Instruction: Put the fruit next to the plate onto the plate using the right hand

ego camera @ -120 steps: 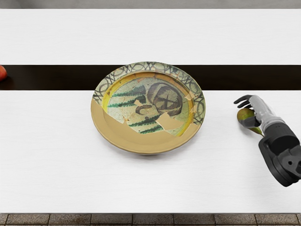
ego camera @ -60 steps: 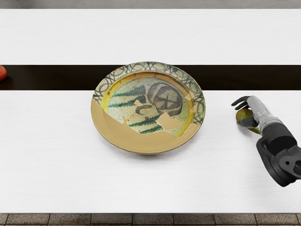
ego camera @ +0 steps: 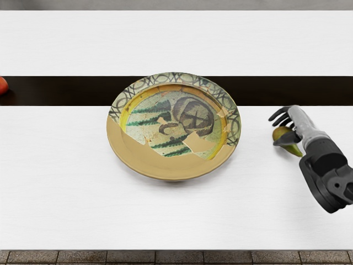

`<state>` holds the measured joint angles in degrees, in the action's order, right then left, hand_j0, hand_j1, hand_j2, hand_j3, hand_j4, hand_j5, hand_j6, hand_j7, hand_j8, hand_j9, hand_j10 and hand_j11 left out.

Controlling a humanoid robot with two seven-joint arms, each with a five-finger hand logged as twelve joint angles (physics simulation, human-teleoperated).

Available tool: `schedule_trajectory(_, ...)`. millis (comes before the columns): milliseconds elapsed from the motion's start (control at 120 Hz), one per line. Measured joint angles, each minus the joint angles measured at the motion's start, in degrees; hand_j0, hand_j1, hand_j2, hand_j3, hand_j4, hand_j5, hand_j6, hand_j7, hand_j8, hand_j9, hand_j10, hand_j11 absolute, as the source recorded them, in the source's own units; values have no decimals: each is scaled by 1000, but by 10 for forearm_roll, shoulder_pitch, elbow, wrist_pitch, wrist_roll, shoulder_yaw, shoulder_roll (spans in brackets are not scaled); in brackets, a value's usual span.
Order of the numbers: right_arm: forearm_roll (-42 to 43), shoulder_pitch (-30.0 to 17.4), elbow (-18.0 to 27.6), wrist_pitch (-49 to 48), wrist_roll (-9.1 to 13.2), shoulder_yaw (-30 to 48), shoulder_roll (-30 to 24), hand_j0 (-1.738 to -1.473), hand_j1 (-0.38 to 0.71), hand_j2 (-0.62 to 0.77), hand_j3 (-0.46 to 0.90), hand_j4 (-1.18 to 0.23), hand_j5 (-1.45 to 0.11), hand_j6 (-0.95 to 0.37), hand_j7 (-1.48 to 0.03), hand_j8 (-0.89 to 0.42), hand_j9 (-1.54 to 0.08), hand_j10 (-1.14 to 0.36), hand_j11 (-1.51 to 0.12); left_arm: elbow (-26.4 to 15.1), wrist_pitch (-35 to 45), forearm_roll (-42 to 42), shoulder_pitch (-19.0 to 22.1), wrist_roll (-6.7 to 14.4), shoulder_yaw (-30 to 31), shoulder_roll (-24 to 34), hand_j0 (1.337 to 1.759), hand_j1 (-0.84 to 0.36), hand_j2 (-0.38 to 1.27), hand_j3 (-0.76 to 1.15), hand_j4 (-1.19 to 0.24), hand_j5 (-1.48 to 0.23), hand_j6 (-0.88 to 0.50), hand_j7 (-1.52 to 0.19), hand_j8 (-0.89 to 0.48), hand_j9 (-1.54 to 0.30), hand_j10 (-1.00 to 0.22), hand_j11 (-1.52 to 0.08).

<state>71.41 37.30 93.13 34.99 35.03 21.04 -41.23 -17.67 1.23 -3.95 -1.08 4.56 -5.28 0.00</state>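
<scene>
Fruit (ego camera: 280, 133), small and yellow-green, sits to the right of the plate (ego camera: 138, 160), apart from its rim and not on it yet. The right hand (ego camera: 295, 124) comes in from the right edge and reaches around the fruit. The fingers (ego camera: 278, 116) curl over its top and far side, and the thumb closes in from the near side, but the fruit is not yet pinched between them. The grip is not yet closed on the fruit. Whether it is clear of the worktop (ego camera: 66, 182) cannot be told from this view.

The hand approaches from the side away from the plate, which leaves an open path leftward to the dish. The plate is wide and shallow with a raised rim, so the fruit likely needs lifting above the rim before it moves across. The fruit is pear-shaped, so it may roll or slip if the pinch is loose.

A red object (ego camera: 2, 85) shows at the far left edge in the dark gap (ego camera: 55, 91), well away from the plate, so it is probably not the target. The left arm is not visible.
</scene>
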Motion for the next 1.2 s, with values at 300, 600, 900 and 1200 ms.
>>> schedule_trajectory(300,0,21,16,0,1,1,-7,-1656,236,280,0,-626,-843,-636,-826,-513,-829,-463,-827,0,0,0,0,0,0,0,1658,346,0,0,-2,-3,-2,-3,-2,-3,-2,-3)
schedule_trajectory(600,-1,50,29,0,1,1,-1,-1656,233,273,0,-626,-847,-637,-828,-511,-831,-462,-825,0,0,0,0,0,0,0,1658,346,0,0,-2,-3,-2,-3,-2,-3,-2,-3)
schedule_trajectory(900,-1,71,44,0,0,1,4,-1657,258,314,0,-629,-844,-637,-829,-517,-830,-461,-824,0,0,0,0,0,0,0,1658,346,0,0,-2,-3,-2,-3,-2,-3,-2,-3)
schedule_trajectory(1200,-1,96,49,0,0,0,35,-1657,238,263,0,-627,-846,-636,-828,-513,-835,-455,-825,0,0,0,0,0,0,0,1658,346,0,0,-2,-3,-2,-3,-2,-3,-2,-3)
